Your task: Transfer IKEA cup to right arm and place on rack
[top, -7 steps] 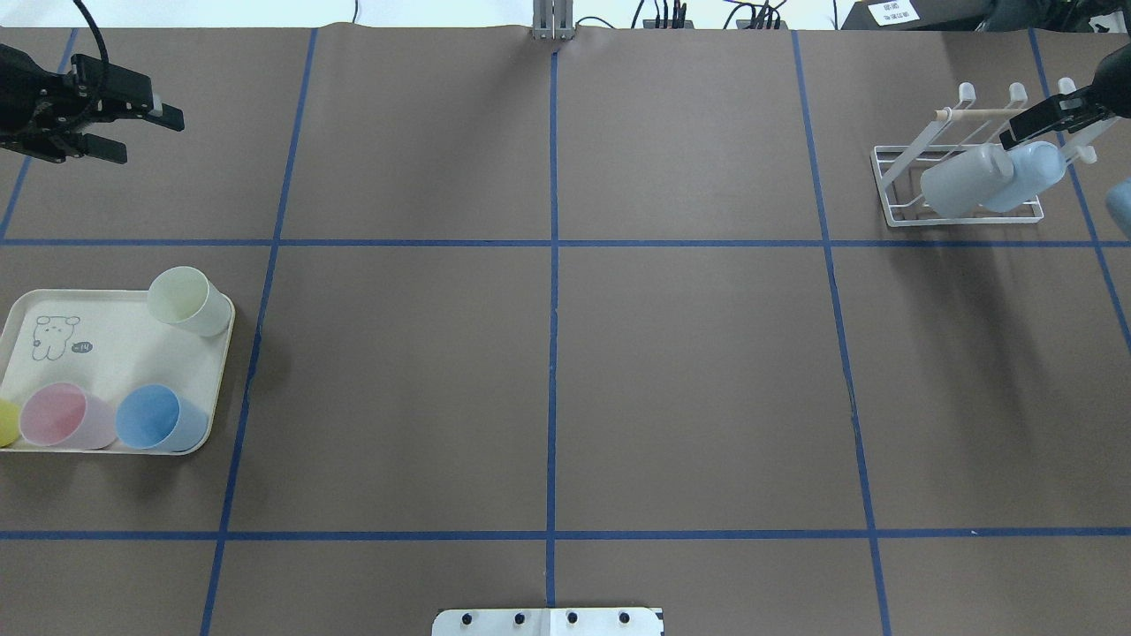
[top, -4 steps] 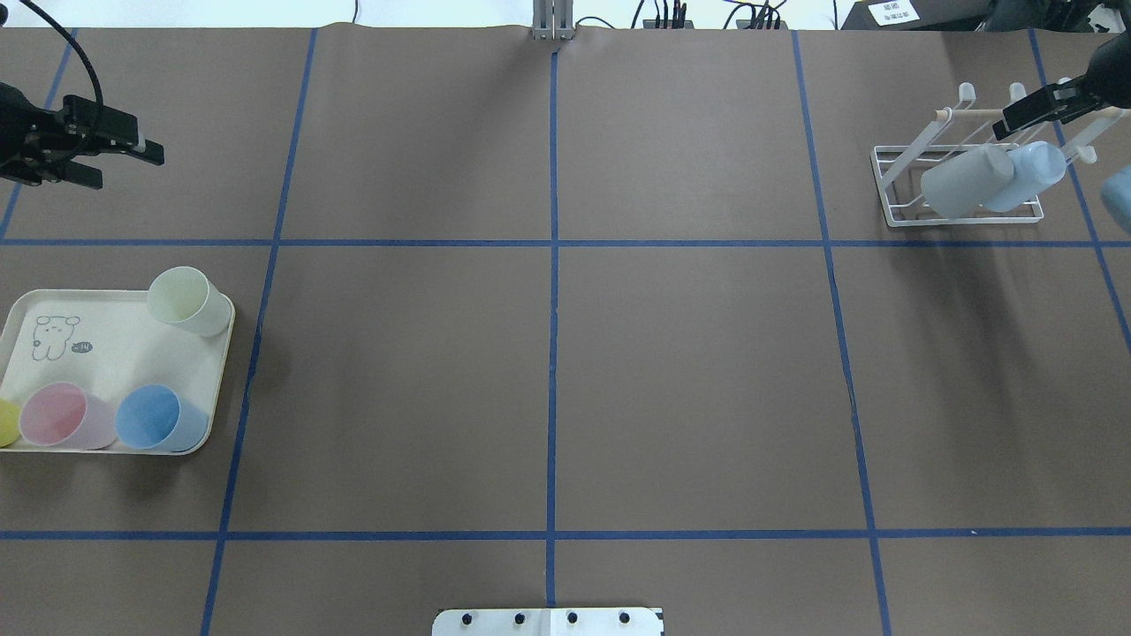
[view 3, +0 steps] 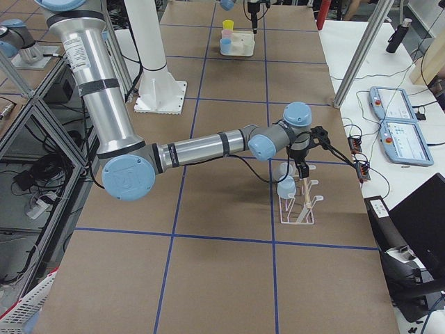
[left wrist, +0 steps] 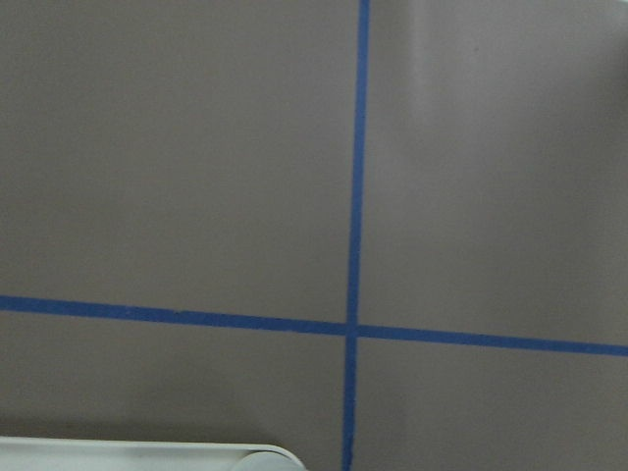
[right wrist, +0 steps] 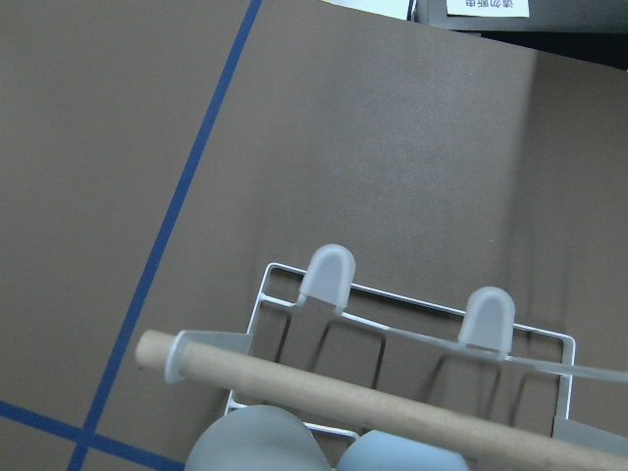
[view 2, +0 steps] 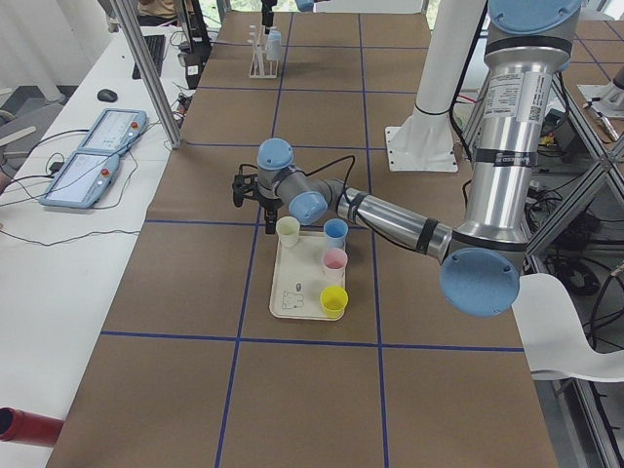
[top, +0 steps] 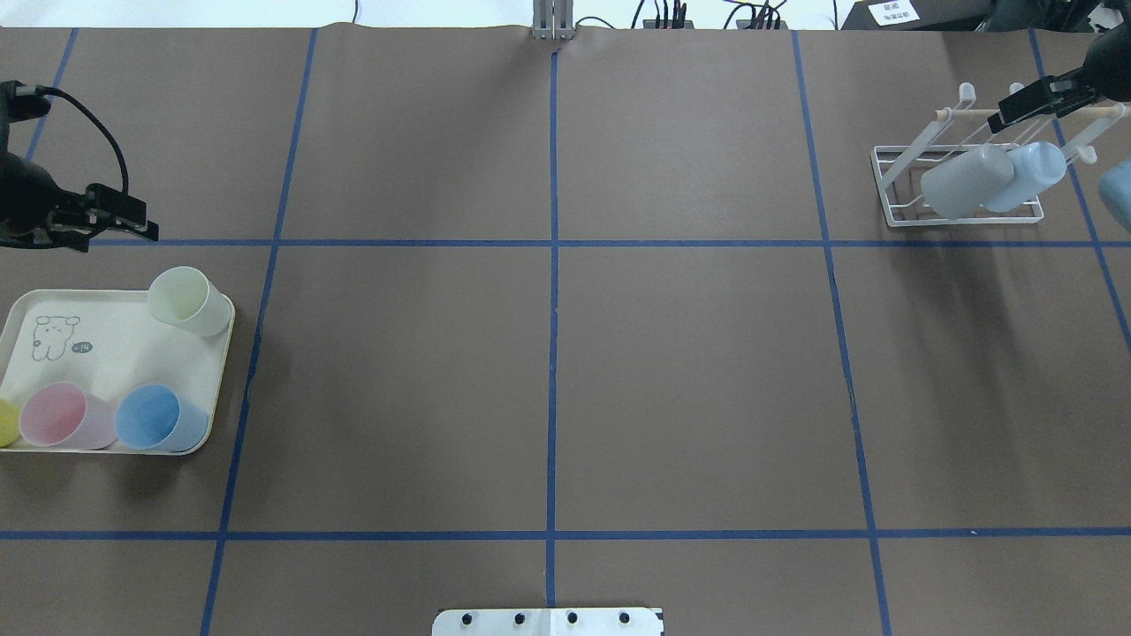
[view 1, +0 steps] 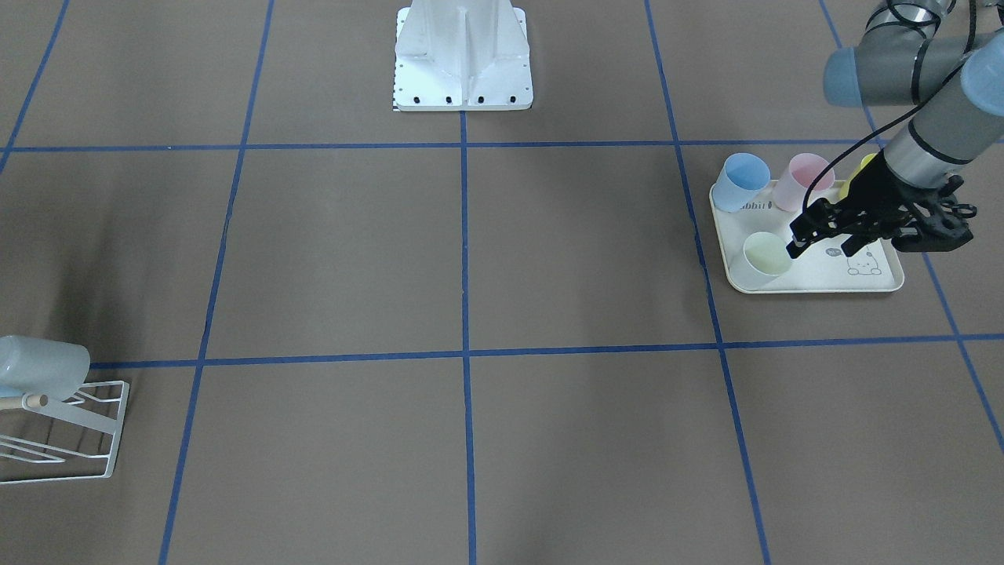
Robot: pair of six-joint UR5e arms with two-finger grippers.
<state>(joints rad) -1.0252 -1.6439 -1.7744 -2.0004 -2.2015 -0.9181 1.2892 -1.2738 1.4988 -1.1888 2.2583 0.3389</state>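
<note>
Two cups on rack, four more on tray, both grippers empty-looking.
On the white wire rack (top: 892, 190) at the table's far right, a grey cup (top: 965, 181) and a pale blue cup (top: 1034, 168) hang side by side and tilted on the prongs, below the wooden dowel (top: 972, 112). The right gripper (top: 1016, 106) is above the dowel end of the rack, not touching either cup; its fingers are apart. The left gripper (view 1: 820, 249) hangs at the tray's (top: 106, 353) far edge near the pale green cup (top: 187, 302), fingers spread, nothing between them. Pink cup (top: 64, 415), blue cup (top: 157, 418) and yellow cup (top: 5, 422) line the tray's near edge; the pale green cup sits in its far corner. All four are upright.
</note>
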